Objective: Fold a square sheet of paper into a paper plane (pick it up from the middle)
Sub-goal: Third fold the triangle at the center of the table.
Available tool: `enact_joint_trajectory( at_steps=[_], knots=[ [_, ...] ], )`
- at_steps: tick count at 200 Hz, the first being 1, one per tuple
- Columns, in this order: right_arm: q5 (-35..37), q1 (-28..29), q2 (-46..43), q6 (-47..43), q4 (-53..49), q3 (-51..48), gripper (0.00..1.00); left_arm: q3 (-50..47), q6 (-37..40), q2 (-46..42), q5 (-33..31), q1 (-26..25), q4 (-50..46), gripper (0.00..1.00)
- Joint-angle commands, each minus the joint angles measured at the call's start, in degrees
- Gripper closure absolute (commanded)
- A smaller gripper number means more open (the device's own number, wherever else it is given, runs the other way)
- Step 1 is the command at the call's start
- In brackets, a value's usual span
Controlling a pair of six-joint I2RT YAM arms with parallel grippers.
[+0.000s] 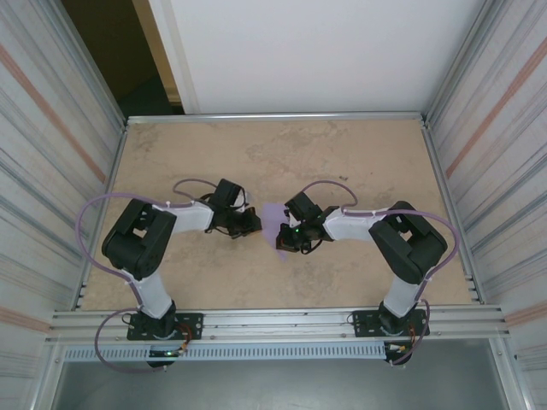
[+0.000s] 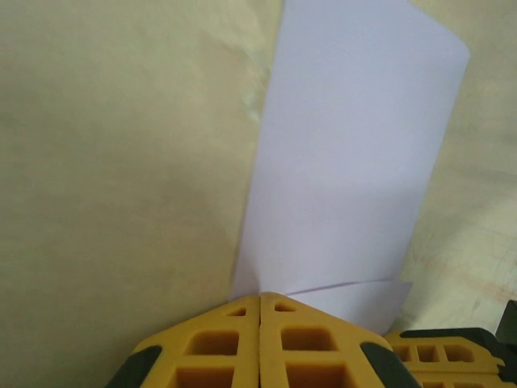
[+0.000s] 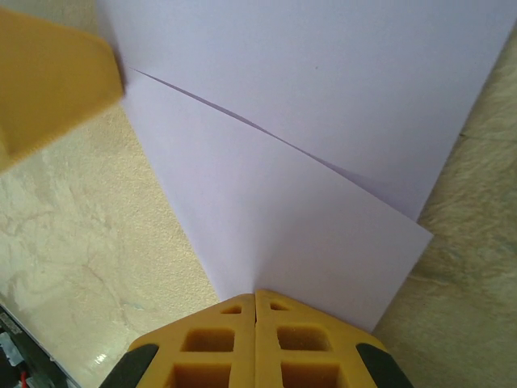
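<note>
Top external view: looking down on a square sheet of thin lavender paper (image 1: 272,220), partly folded, lying mid-surface between the left tool (image 1: 256,224) at its left edge and the right tool (image 1: 288,239) at its near right corner. Both tools closed right down, yellow tips together with no gap, each apparently nipping an edge of the sheet, judging by the wrist views. From the left wrist: sheet running away from the tips, far end curling over, a second layer peeking out at the near right. From the right wrist: one diagonal fold edge crossing the sheet, lower flap over upper. Probably a later fold, already near a pointed dart. To do it well: keep both nips firm but shallow, move the two tools together to avoid tearing or buckling such thin paper, lay the flap's edge squarely on its line, then press along the fold with closed tips rather than dragging the sheet across the tan mottled surface (image 1: 342,162). Around: corrugated metal walls (image 1: 51,128) left and right, well apart from the work; an aluminium rail (image 1: 273,320) along the near edge; lilac cables (image 1: 94,213) looping off the arms. Chief obstacle: the tools themselves, tips just beside each other over a small sheet, with a risk of knocking together.
</note>
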Motion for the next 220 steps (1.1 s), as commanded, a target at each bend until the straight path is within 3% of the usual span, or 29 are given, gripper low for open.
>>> enact_joint_trajectory(
  at_steps=[1,64,107,133,179,220],
  knots=[
    [5.3,0.4,5.4,1.3,-11.9,-4.0,1.00,-0.4,3.1,0.6,-6.7,3.1,-3.3,0.94],
    [4.7,0.4,2.7,-1.3,-11.0,-2.5,1.00,6.5,6.2,0.1,-6.1,4.9,-9.4,0.93],
    [5.4,-1.7,-1.3,-12.9,-15.4,1.3,1.00,6.1,3.5,-4.7,-3.4,4.9,-9.0,0.91],
    [3.9,-3.8,-6.4,-17.3,-15.9,2.0,0.98,2.6,-0.2,-7.4,-1.0,4.9,-6.1,0.84],
    [4.8,-4.2,-15.4,-4.0,-6.6,-3.0,0.76,-5.2,-9.5,-11.7,4.3,3.6,3.0,0.67],
    [7.4,-1.2,-12.5,3.8,-3.4,-4.1,0.75,-7.8,-14.4,-13.1,3.0,-1.4,6.1,0.57]
  ],
)
